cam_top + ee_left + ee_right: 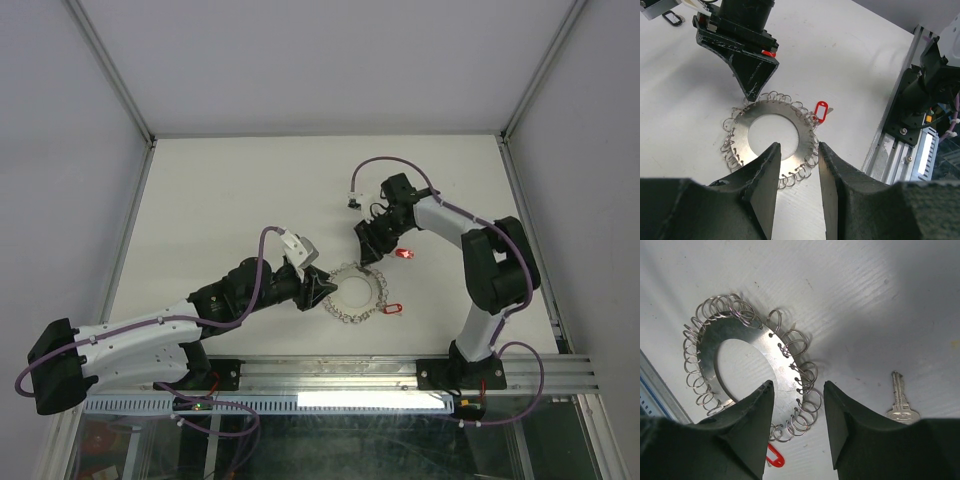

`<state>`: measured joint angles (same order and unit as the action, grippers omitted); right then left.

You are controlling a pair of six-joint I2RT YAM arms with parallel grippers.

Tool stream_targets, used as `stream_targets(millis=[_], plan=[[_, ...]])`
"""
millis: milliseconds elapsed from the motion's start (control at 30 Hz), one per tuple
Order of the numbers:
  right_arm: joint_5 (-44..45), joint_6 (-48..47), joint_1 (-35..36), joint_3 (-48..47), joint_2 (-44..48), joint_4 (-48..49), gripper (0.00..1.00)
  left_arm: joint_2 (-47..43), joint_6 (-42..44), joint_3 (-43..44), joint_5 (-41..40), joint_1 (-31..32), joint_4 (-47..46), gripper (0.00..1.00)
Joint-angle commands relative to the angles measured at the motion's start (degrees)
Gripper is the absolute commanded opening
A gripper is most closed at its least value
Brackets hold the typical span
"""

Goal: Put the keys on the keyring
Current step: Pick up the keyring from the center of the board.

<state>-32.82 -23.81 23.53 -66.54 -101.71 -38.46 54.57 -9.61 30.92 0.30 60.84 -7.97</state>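
1. White tabletop (230, 200), boxed in by pale walls (60, 150). Your keyring (355, 292) lies flat on it towards the near edge, between the 2 arms.
2. Your left gripper (798, 146) sits at the ring's left rim with its jaws parted and nothing pinched. The rim just shows in the gap.
3. Your right gripper (798, 384) points down at the far rim, jaws partly open, also empty.
4. 1 red-tagged key (391, 308) touches the ring's right edge. Can't tell if it's actually hooked on.
5. A second red-tagged key (405, 253) lies loose on the table just beside your right gripper.
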Motion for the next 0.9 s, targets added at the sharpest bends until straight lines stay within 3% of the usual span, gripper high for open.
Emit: stream_targets(millis=[0,267,600,867], plan=[[-4.70,-2.12,-0.06,-3.65,-1.43,-1.79,0.46,0.15,0.56,0.36,-0.31,0.68,-1.02,0.35],[-5.28,-2.12,-0.05,-4.47,-3.38,-2.07,0.44,0.37,0.43,0.66,-0.07,0.68,-0.78,0.35],[-5.98,-1.79,-0.04,-4.40,-4.35,-2.61,0.30,0.65,0.41,1.07,-0.03,0.68,-0.45,0.35],[-4.49,-1.50,-0.04,-4.51,-5.03,-2.53,0.34,0.46,0.39,1.14,0.01,0.68,0.01,0.35]])
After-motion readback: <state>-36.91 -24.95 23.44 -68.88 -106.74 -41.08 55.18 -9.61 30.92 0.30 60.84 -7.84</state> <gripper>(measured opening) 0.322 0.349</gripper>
